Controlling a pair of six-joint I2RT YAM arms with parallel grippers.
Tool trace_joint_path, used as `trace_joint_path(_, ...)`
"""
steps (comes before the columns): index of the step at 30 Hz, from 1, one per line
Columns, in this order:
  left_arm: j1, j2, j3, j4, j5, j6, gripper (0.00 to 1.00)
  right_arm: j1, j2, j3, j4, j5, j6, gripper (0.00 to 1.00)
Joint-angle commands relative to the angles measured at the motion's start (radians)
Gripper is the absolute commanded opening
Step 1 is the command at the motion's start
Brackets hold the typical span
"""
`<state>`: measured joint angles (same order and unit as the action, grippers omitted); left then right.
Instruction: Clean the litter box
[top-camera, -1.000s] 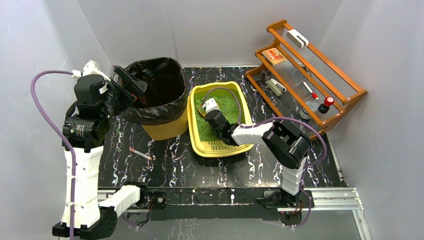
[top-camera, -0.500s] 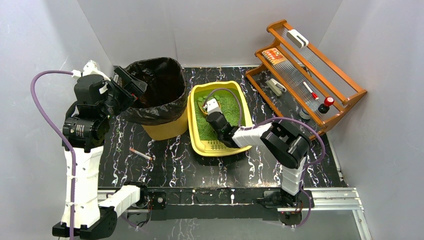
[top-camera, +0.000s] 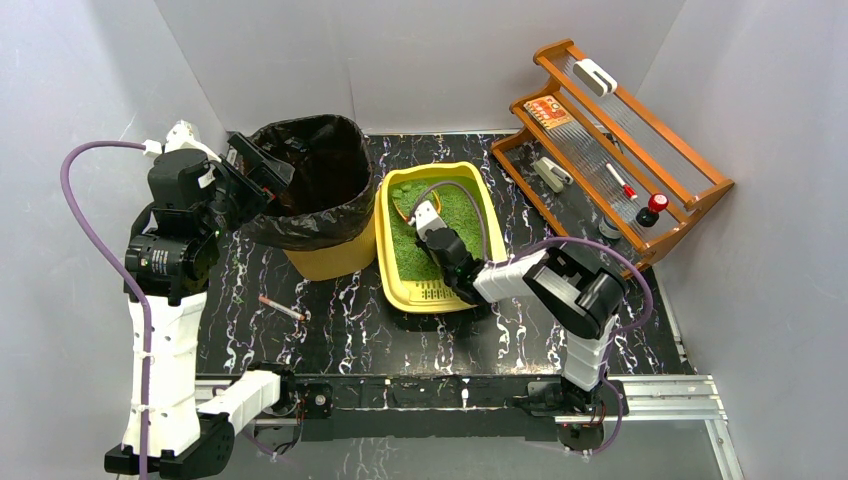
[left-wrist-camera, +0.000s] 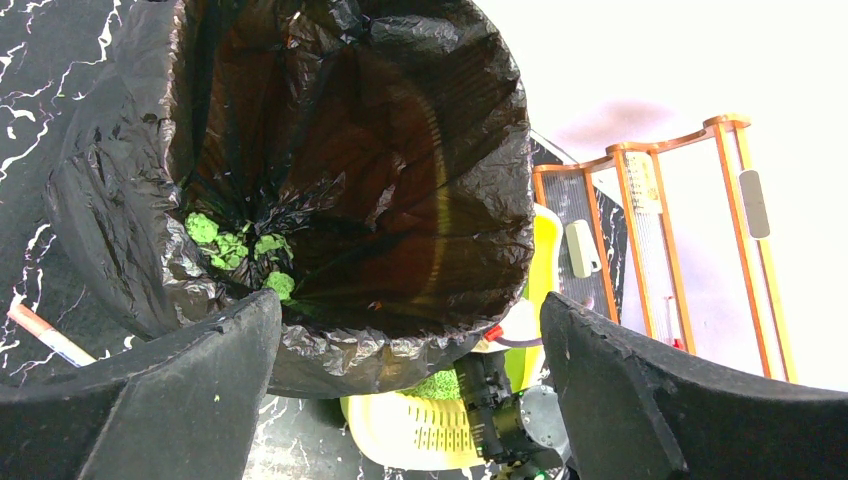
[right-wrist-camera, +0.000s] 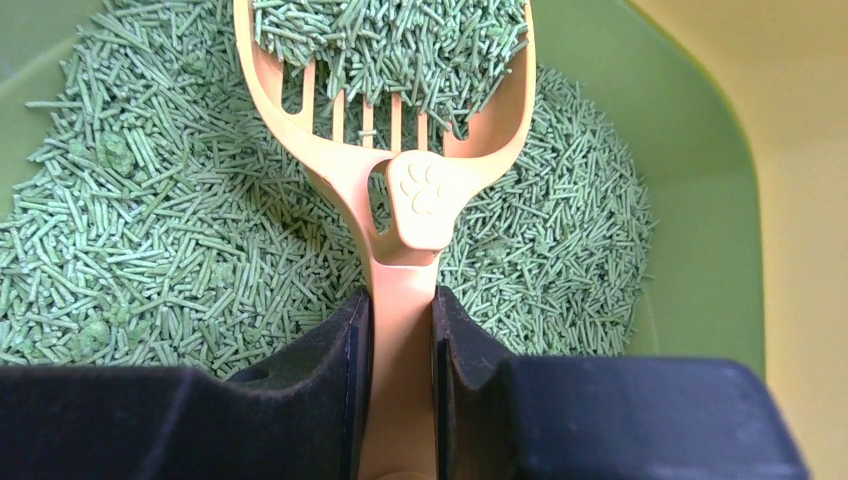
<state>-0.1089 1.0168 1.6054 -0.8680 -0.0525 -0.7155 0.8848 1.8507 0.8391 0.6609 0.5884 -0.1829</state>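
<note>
The right end effector (right-wrist-camera: 400, 300) is clenched on the flat handle of an orange slotted scoop (right-wrist-camera: 420, 195), one black finger pressed to each side just below the paw-print emblem. The scoop's bowl points away from the wrist and is heaped with green pellet litter (right-wrist-camera: 150, 230), and more pellets lie loose beneath and around it. This end effector reaches low into the litter box (top-camera: 483, 205), a shallow yellow tray with a green inner floor. The litter box lies near the middle of the table (top-camera: 330, 325), its long side running from the near edge toward the far edge and its slotted grate (top-camera: 435, 295) at the near end.

The left end effector (left-wrist-camera: 410, 340) is released, its two black fingers spread wide apart with nothing between them. It hangs over the left rim of a yellow bin (top-camera: 330, 262) lined with a black bag (left-wrist-camera: 350, 150). A few green clumps (left-wrist-camera: 235, 245) sit deep in the bag. The bin stands just beside the litter box's left side, toward the far left corner of the table. A thin stick with a red end (top-camera: 280, 307) lies on the table nearer the near edge, in front of the bin. A wooden tiered rack (top-camera: 690, 175) holding small items occupies the far right corner.
</note>
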Motion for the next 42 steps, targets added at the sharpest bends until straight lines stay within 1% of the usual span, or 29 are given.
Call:
trace_joint_path(1,-0.005,-0.015,0.036,-0.002,-0.007,0.005,0.98,-0.006,-0.066,-0.028,0.200,-0.011,-0.050,0.00)
trace_joint_path(9,-0.005,-0.005,0.041,-0.001,-0.002,0.002,0.98,-0.006,-0.125,-0.090,0.219,-0.010,-0.089,0.00)
trace_joint_path(18,-0.005,0.000,0.038,0.007,0.003,0.000,0.98,-0.006,-0.235,-0.166,0.216,-0.037,-0.102,0.00)
trace_joint_path(31,-0.005,-0.016,0.003,0.019,0.012,-0.010,0.98,0.005,-0.443,-0.220,0.061,-0.087,-0.090,0.00)
trace_joint_path(38,-0.005,-0.036,-0.023,0.021,0.006,-0.009,0.98,0.008,-0.539,-0.241,-0.045,-0.112,-0.126,0.00)
trace_joint_path(42,-0.005,-0.040,-0.031,0.021,0.003,-0.005,0.98,0.008,-0.621,-0.247,-0.118,-0.146,-0.135,0.00)
